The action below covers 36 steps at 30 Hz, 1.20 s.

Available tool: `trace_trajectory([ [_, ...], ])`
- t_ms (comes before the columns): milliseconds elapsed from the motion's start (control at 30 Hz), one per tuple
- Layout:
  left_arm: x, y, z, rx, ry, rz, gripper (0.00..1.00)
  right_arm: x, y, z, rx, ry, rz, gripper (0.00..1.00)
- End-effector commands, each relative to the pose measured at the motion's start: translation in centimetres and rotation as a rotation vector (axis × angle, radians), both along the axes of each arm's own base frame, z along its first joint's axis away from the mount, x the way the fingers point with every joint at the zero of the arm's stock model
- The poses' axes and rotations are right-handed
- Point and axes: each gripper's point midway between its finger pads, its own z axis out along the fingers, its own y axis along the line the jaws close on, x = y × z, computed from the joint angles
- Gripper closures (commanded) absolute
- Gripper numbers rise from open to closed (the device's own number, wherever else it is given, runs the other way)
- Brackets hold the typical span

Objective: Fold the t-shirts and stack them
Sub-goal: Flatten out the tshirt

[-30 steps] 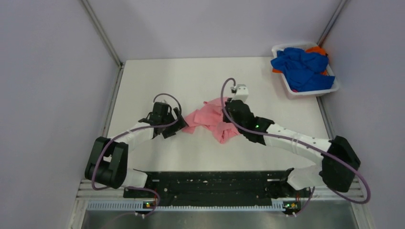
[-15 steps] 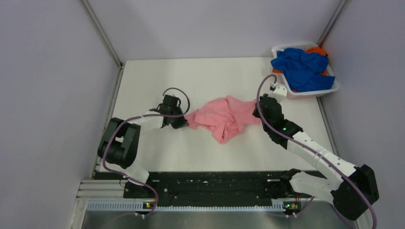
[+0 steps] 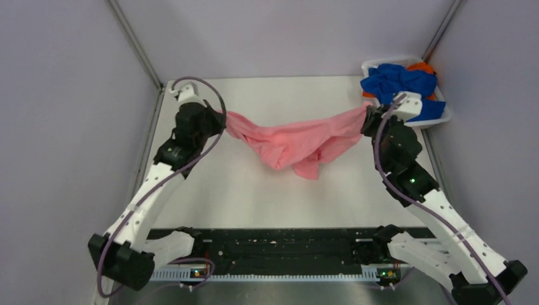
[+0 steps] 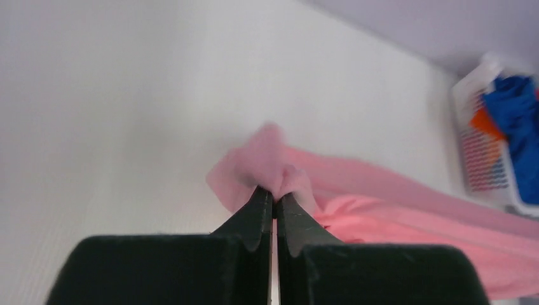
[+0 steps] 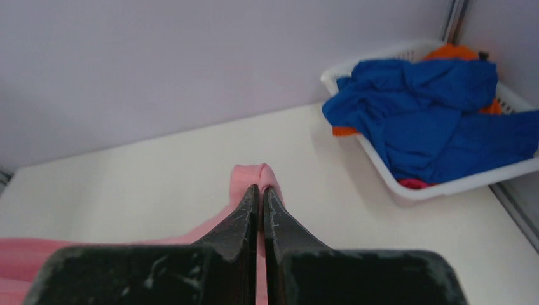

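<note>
A light pink t-shirt (image 3: 299, 141) hangs stretched above the table between both arms, sagging in the middle. My left gripper (image 3: 220, 118) is shut on its left end, and the cloth bunches at my closed tips (image 4: 274, 192). My right gripper (image 3: 367, 114) is shut on the right end, a pink fold pinched at the tips (image 5: 260, 187). Royal blue t-shirts (image 3: 399, 86) and an orange one (image 3: 421, 66) lie piled in the white basket (image 3: 445, 116); they show again in the right wrist view, blue (image 5: 432, 114) over orange (image 5: 452, 52).
The white basket (image 5: 381, 166) stands at the table's back right corner, close to my right gripper. Grey walls close in the table (image 3: 254, 190) on the left, back and right. A black rail (image 3: 279, 244) runs along the near edge.
Both arms rose and spread apart. The left gripper closed on the pink shirt's left end and carried it to the back left; the shirt went from a crumpled heap to a stretched, lifted span.
</note>
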Motion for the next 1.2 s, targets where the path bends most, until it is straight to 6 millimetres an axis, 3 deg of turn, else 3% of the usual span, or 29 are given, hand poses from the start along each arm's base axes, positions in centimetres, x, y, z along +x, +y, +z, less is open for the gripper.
trace_trajectory([
  [0,-3.1,3.9,12.6,0.019,-0.339,0.093,1.00,-4.0,-2.3,11.8,0.059,-0.291,0.025,1.00],
  [67,-5.9,5.0,17.2,-0.012,-0.471,0.100,1.00,-5.9,-2.4,14.5,0.079,-0.357,0.077,1.00],
  [233,-12.0,7.7,25.3,-0.045,-0.699,0.126,1.00,-11.3,-2.1,20.5,0.108,-0.519,0.260,1.00],
  [367,-15.5,9.3,29.1,-0.061,-0.808,0.152,1.00,-15.0,-3.1,24.1,0.147,-0.625,0.311,1.00],
  [500,-16.4,10.4,30.9,-0.064,-0.868,0.199,1.00,-14.7,-3.0,25.0,0.124,-0.615,0.306,1.00],
  [633,-13.2,10.9,30.0,-0.027,-0.809,0.283,1.00,-11.1,-2.7,23.9,0.072,-0.539,0.218,1.00],
  [833,-3.9,9.5,28.4,0.097,-0.679,0.333,1.00,-3.4,-1.1,20.8,-0.050,-0.399,0.075,1.00],
  [933,0.2,9.0,29.7,0.077,-0.674,0.269,1.00,-0.4,0.1,21.1,-0.095,-0.388,0.053,1.00],
  [1067,2.8,10.4,32.4,0.043,-0.690,0.250,1.00,1.5,0.7,22.9,-0.099,-0.399,0.051,1.00],
  [1167,2.0,11.9,32.8,0.086,-0.690,0.293,1.00,1.3,0.5,22.4,-0.085,-0.387,0.061,1.00],
])
